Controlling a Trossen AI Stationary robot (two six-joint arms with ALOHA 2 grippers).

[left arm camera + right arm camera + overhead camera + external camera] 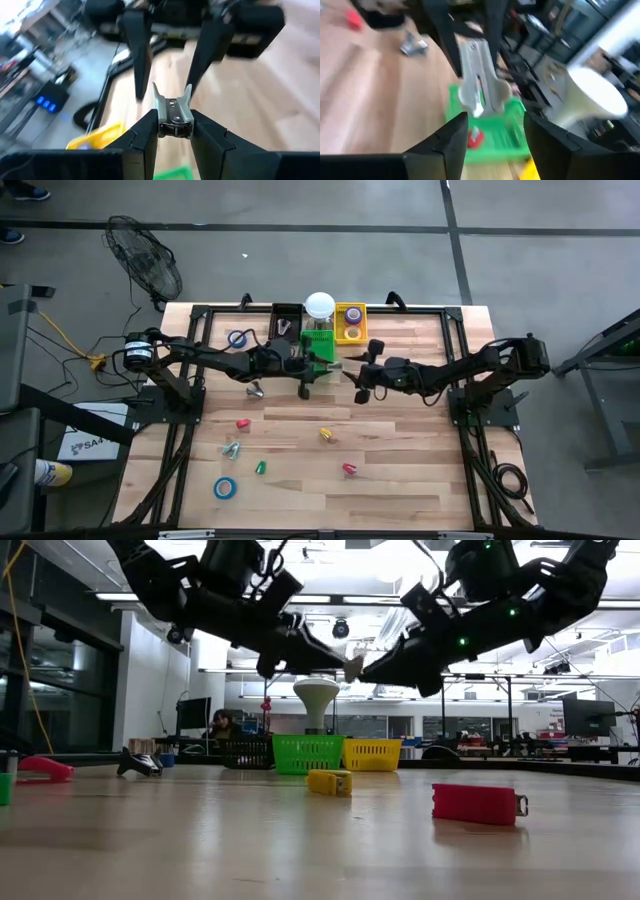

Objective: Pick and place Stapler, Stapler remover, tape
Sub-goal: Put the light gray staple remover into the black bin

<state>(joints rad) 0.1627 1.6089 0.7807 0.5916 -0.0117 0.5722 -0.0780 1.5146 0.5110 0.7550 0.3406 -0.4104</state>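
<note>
A metal staple remover [175, 114] is clamped by the left gripper [174, 131] above the green basket [492, 132], best released squarely over the black basket once cleared by the open right gripper [495, 131].

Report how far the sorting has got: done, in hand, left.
Done: something red already lies in the green basket.

In hand: the left gripper holds a metal staple remover above that basket; the right gripper stands open beside it.

Left: the blue tape roll, the yellow stapler, the red stapler and other small pieces remain on the table.
</note>
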